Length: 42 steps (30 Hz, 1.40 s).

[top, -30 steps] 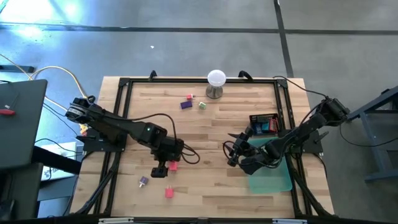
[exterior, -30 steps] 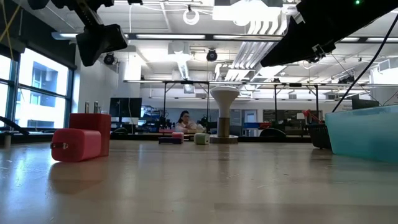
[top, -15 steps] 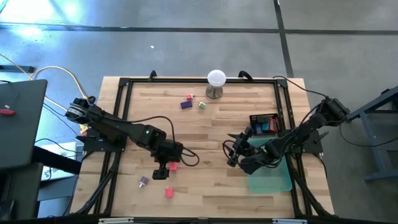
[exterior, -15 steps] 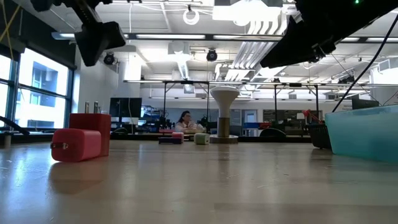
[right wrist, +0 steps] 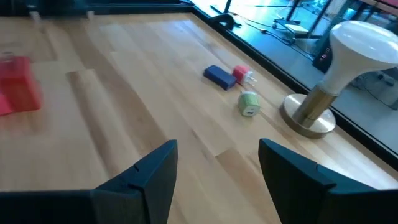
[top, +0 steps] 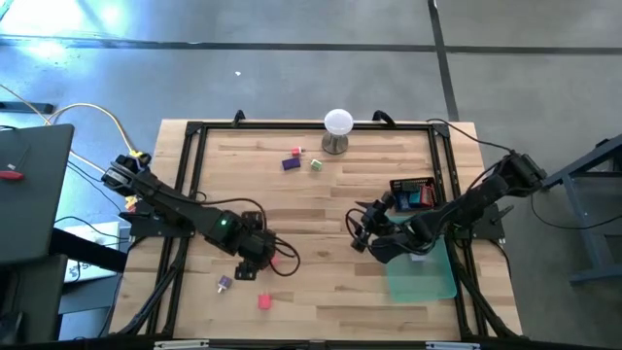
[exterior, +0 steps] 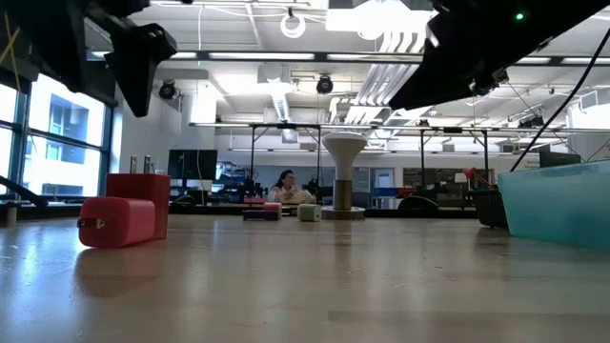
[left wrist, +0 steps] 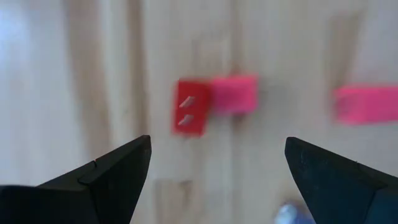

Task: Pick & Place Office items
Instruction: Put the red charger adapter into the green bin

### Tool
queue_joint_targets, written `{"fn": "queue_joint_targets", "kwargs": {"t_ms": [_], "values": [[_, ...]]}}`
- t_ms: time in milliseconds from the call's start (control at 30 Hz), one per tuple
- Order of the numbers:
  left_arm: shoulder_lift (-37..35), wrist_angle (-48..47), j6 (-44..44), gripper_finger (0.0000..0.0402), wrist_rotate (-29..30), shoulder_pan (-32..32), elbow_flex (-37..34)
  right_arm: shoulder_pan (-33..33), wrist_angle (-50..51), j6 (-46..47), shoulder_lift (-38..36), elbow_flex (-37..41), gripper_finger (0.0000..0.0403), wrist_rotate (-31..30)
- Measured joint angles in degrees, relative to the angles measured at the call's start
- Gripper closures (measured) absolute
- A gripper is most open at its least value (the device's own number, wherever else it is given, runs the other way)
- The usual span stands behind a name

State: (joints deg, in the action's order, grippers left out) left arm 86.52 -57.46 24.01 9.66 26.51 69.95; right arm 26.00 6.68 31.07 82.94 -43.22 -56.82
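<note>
Left gripper (left wrist: 217, 165) hangs over the red charger block (left wrist: 191, 116), fingers spread wide and empty. The block sits ahead of the gap between the fingertips, toward the left finger (left wrist: 102, 177), and touches a pink block (left wrist: 233, 94) on its right side. A second pink piece (left wrist: 367, 104) lies beyond the right finger (left wrist: 336, 177).

Risk: if the fingers descend as aligned, one tip may land on the red block or sweep in the pink one too, since the two touch. A nudge could skid either across the table (top: 321, 209).

Right gripper (right wrist: 217, 165) waits above the table just beside the translucent green tray (top: 428, 277), fingers half apart, nothing between them. Blue (right wrist: 219, 75), red (right wrist: 241, 74) and pale green (right wrist: 249, 104) pieces lie well ahead of it, near the white ball on its metal stand (right wrist: 339, 74).

Versus a second ago: the left gripper has turned and moved a little; the right gripper has shifted slightly. No item has moved.
</note>
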Motion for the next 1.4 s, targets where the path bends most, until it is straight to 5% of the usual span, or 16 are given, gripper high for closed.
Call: {"fn": "queue_joint_targets", "kwargs": {"t_ms": [133,567,967,1400], "values": [[0.6,-4.7,0.0,0.0041,4.5,0.9,-0.1,-1.5,0.0,-0.8,0.0,0.0,0.019,0.9],[0.9,-0.6,-1.5,0.0041,3.2,0.9,-4.0,-2.4,0.0,-0.2,0.0,0.0,0.019,10.5],[0.9,11.9,-5.6,0.0041,2.0,-1.5,-14.2,-2.4,0.0,0.8,0.0,0.0,0.019,10.8],[3.1,18.1,-6.0,0.0041,-2.0,-2.1,-14.7,-2.4,0.0,0.9,0.0,0.0,0.019,10.8]]}}
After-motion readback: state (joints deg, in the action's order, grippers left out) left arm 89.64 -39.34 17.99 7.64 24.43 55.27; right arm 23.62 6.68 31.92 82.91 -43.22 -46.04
